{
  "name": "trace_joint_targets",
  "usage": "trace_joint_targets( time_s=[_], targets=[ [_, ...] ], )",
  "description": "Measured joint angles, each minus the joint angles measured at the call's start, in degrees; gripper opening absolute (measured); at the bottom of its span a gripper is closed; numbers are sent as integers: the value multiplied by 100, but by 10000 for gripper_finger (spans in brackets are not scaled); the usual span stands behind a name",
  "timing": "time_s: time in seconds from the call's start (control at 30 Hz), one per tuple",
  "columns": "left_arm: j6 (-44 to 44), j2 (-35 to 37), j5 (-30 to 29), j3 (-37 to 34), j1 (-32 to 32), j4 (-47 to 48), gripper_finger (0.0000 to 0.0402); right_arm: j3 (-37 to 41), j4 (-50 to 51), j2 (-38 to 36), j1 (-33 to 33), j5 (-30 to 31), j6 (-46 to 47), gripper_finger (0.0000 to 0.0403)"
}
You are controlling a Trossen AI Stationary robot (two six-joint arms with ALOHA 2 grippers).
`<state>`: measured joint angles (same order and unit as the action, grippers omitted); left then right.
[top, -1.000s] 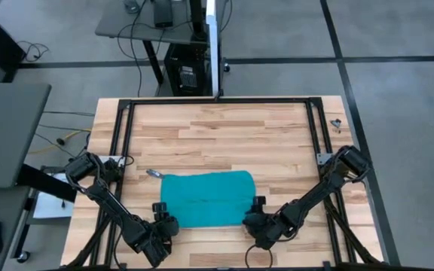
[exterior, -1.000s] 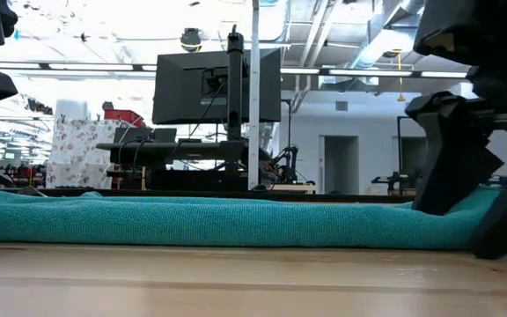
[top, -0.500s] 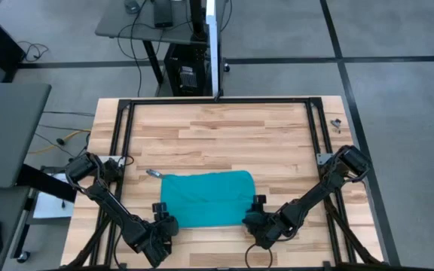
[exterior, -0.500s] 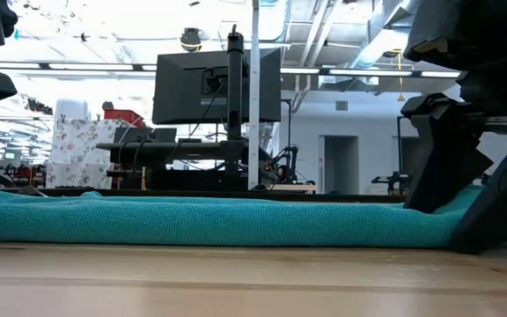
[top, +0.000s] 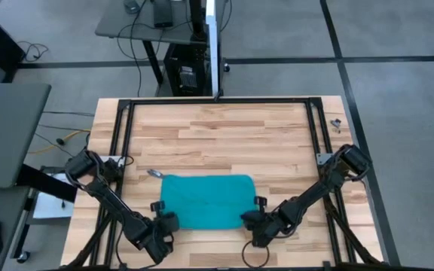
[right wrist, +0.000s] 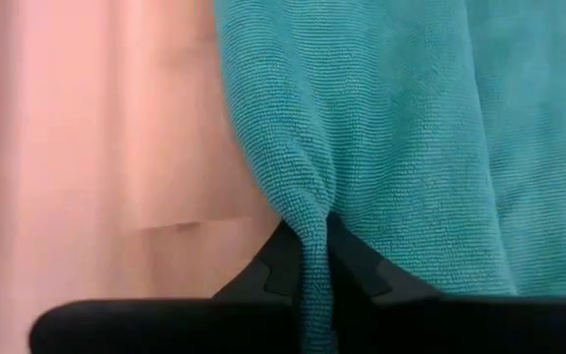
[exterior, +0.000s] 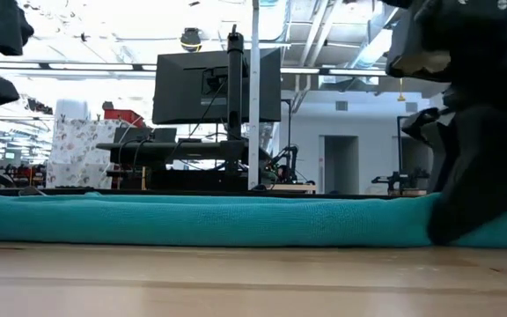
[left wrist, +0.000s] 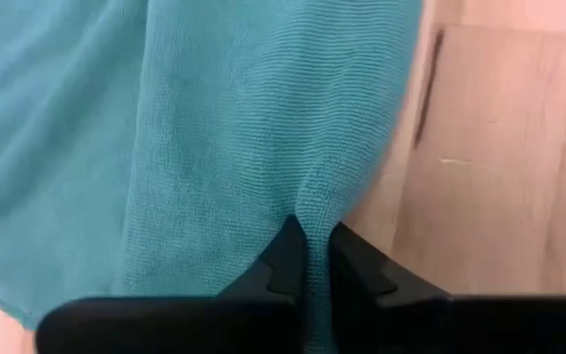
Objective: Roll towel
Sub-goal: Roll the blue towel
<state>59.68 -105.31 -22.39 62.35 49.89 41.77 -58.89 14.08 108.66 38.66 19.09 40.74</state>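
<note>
1. While both arms pinch the near edge of the plain teal soft fabric towel (top: 205,200), the step in hand looks like a pull to straighten the towel: the near corners have to be drawn toward the near table edge, low over the table.
2. The left gripper (top: 164,222) sits at the towel's near left corner; the left wrist view shows its dark fingers (left wrist: 285,258) closed on a thin pleat of the cloth (left wrist: 214,138).
3. The right gripper (top: 252,220) sits at the near right corner, its fingers (right wrist: 281,258) likewise clamped on a raised ridge of towel (right wrist: 381,128).
4. To do this well, the two grippers should probably travel together at matching height and pace, so the towel stays straight across the width and does not skew.
5. The pinches look shallow, so a gentle, low pull seems wiser than a sharp tug, which could pull the fabric free.
6. The towel lies flat on the near half of the pale wooden plank table (top: 224,135), inside the black metal frame (top: 218,101) that borders the surface; the low view shows it as one long, low teal band (exterior: 201,220).
7. Far of the cloth, the boards offer room for rolling.
8. Beyond the table stand a dark monitor (exterior: 216,86) on a stand and a grey tiled floor (top: 398,45).
</note>
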Motion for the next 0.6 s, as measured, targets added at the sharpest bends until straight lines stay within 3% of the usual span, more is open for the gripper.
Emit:
trace_joint_targets(
  time_s=[0.33,0.6],
  targets=[
    [648,217,1324,2,163,-894,1,15,-1073,15,324,-1296,819,3],
    [403,786,1646,-54,30,-918,0,16,-1478,-45,321,-2100,1042,2]
  ],
)
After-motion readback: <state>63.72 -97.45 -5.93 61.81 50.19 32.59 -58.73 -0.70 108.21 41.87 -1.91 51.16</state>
